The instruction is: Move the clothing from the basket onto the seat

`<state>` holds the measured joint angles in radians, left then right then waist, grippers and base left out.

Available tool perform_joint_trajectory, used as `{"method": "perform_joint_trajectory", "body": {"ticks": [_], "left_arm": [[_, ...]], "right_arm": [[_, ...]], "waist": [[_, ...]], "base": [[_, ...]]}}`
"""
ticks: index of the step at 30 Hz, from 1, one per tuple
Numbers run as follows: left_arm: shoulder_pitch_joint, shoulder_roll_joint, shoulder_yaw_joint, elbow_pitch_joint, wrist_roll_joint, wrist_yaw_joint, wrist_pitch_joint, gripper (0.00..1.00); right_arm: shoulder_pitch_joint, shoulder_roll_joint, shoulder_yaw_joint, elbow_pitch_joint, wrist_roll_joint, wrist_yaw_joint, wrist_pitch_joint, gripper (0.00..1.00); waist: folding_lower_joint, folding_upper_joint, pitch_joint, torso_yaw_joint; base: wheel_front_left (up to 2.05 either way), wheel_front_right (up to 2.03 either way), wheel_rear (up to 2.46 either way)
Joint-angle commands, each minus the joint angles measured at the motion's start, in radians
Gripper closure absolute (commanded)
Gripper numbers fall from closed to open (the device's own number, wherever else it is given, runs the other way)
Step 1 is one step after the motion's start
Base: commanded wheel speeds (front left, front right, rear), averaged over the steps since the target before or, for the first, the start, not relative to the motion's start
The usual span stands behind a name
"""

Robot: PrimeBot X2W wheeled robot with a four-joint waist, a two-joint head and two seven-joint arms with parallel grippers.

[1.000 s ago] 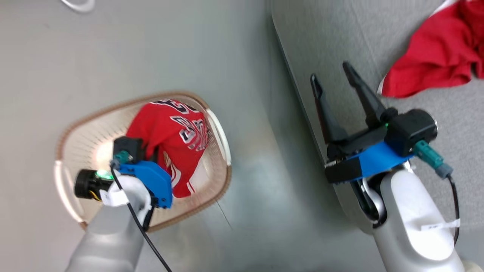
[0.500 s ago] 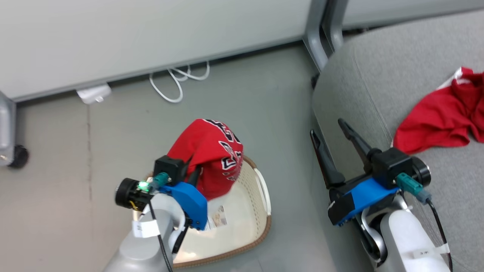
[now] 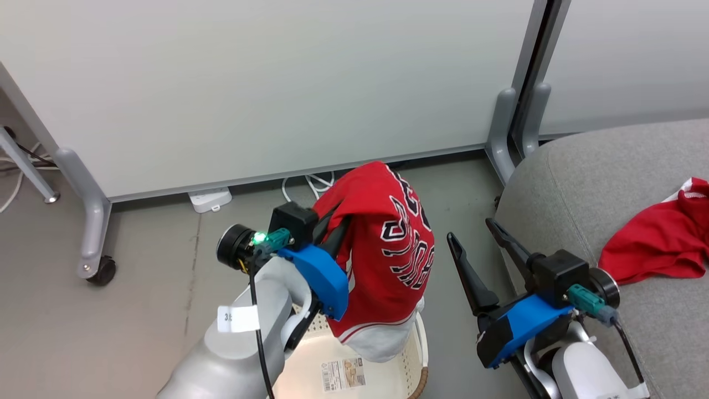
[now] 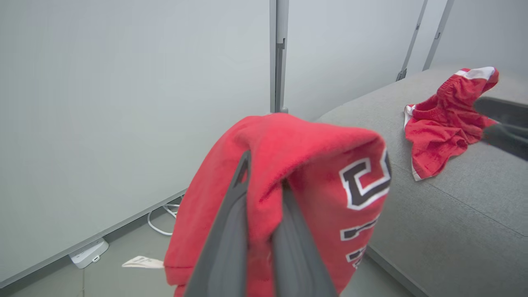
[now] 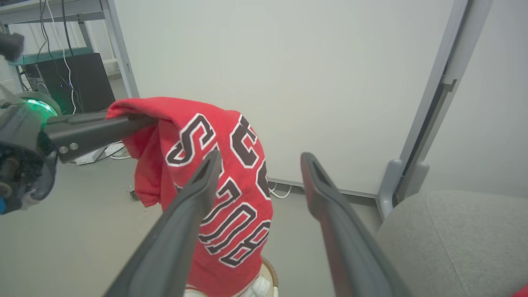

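Left claw (image 3: pixel 335 221) pinches the soft, light-looking jersey (image 3: pixel 388 249) by a bunched top fold; right claw (image 3: pixel 469 228) gapes wide, empty, beside the seat's (image 3: pixel 581 183) edge.

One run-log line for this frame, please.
left claw: shut on red lettered basketball jersey, hanging over cream perforated plastic basket | right claw: open, empty | red white-trimmed garment: lying on grey fabric sofa seat

Red basketball jersey with black white-edged lettering (image 3: pixel 388 249): a second ago slumped in cream perforated plastic basket (image 3: pixel 416 354), now raised by left gripper (image 3: pixel 335 223), hem dangling over basket. Head camera tilted up, bringing white wall panels (image 3: pixel 277 83) into sight
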<state>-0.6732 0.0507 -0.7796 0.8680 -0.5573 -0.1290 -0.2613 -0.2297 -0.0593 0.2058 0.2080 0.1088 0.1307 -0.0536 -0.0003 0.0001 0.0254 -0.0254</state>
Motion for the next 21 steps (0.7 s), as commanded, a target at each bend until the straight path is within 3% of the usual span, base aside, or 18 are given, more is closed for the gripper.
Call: {"method": "perform_joint_trajectory", "body": {"ticks": [1,7,21], "left_arm": [[-0.025,0.0,-0.014,-0.007,-0.026,-0.002,0.006,1.0],[-0.081,0.0,-0.074,-0.037,-0.101,0.0,0.043,1.0],[-0.138,0.0,-0.181,-0.071,-0.219,0.055,0.054,1.0]], "right_arm": [[0.023,-0.001,0.004,-0.002,0.01,0.0,0.007,0.0],[0.042,0.001,0.012,0.0,0.015,0.0,0.011,0.0],[0.051,0.004,0.015,-0.004,0.02,0.0,0.015,0.0]], "waist": [[0.0003,-0.0001,-0.018,0.008],[0.0003,-0.0001,-0.031,0.011],[0.0003,-0.0001,-0.043,0.01]], "base": [[0.0,0.0,0.0],[0.0,0.0,0.0],[0.0,0.0,0.0]]}}
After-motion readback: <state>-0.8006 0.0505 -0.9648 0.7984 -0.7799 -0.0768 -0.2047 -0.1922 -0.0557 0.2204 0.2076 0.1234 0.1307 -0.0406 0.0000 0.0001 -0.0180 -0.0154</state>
